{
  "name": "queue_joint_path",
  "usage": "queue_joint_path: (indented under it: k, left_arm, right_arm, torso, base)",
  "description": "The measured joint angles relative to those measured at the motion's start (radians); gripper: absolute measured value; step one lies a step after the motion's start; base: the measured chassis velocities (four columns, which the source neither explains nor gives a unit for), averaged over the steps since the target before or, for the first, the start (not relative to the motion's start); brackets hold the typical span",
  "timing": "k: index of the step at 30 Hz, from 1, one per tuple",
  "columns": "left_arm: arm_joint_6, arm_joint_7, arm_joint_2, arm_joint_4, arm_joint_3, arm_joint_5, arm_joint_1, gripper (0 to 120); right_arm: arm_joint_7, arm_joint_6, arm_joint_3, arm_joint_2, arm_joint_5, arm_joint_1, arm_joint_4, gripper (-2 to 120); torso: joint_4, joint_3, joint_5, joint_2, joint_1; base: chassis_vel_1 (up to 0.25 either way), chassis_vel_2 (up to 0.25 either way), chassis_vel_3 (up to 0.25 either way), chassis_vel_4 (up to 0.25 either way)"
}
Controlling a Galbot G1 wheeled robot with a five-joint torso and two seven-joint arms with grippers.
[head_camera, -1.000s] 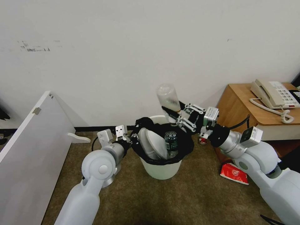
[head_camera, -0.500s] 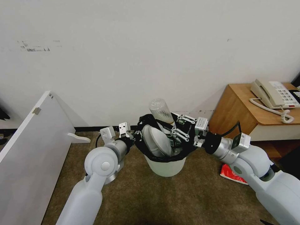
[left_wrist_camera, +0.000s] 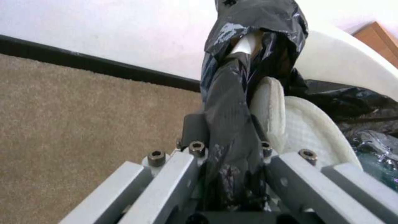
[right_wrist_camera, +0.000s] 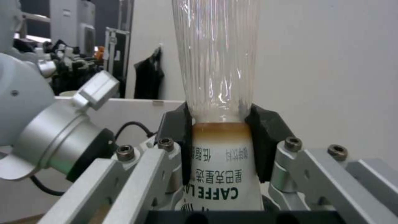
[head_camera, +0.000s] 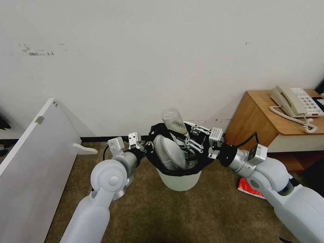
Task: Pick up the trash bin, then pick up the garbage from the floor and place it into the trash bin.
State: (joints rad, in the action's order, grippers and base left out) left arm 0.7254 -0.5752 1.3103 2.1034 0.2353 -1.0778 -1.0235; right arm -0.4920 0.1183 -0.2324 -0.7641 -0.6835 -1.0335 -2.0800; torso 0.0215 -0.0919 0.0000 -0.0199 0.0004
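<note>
Right gripper [head_camera: 185, 139] clamping bottle [head_camera: 173, 121] over trash bin [head_camera: 179, 179], left gripper [head_camera: 145, 148] pinching rim, slipper [head_camera: 168, 153] inside.

Black-lined trash bin [head_camera: 179, 180], bottle [head_camera: 173, 121] inverted inside

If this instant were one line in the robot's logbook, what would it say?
left gripper: shut on trash bin rim, bin on carpet | right gripper: shut on bottle, over bin mouth | slipper: inside | red packet: on carpet

— What sits off to the right gripper's [head_camera: 188, 138] right?
— A wooden side table [head_camera: 260, 114] carrying a beige telephone [head_camera: 294, 101].
— And on the left gripper's [head_camera: 145, 147] left?
— A white board [head_camera: 32, 162] leaning on the carpet [head_camera: 175, 216].
</note>
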Motion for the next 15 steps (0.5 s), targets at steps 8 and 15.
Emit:
queue_joint_path:
  k: [8,15]
  left_arm:
    - [-0.001,0.002,0.001,0.001,0.002,0.005,-0.004,4]
    - [-0.002,0.003,0.003,0.003,0.002,0.009,-0.004,4]
  right_arm:
    - [0.011,0.0,0.001,0.003,0.0,0.001,0.003,45]
    - [0.013,0.0,0.0,0.01,-0.002,0.002,0.0,70]
  torso:
    - [0.0,0.0,0.0,0.0,0.0]
    - [0.0,0.0,0.0,0.0,0.0]
  base:
    - [0.0,0.0,0.0,0.0]
    - [0.0,0.0,0.0,0.0]
